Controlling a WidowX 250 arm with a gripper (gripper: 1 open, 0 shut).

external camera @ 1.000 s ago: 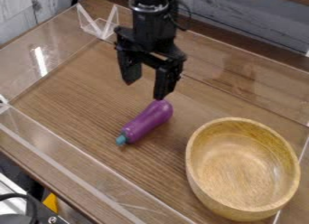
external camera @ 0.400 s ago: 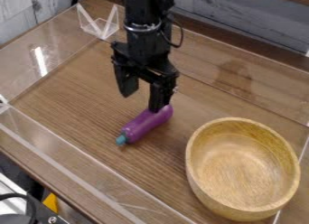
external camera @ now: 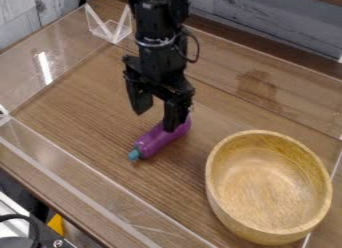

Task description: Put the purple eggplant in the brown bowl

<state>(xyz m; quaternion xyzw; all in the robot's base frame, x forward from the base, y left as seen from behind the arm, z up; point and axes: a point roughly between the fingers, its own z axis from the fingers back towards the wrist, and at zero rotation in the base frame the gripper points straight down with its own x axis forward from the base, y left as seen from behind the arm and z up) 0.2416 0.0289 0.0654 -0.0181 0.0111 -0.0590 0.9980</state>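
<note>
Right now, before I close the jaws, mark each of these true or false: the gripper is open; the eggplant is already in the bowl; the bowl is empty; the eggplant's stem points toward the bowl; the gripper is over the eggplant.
1. The gripper is open. True.
2. The eggplant is already in the bowl. False: it lies on the table, to the left of the bowl and apart from it.
3. The bowl is empty. True.
4. The eggplant's stem points toward the bowl. False: the teal stem end points down-left, away from the bowl.
5. The gripper is over the eggplant. True: its fingers hang at the eggplant's upper, rounded end.
</note>
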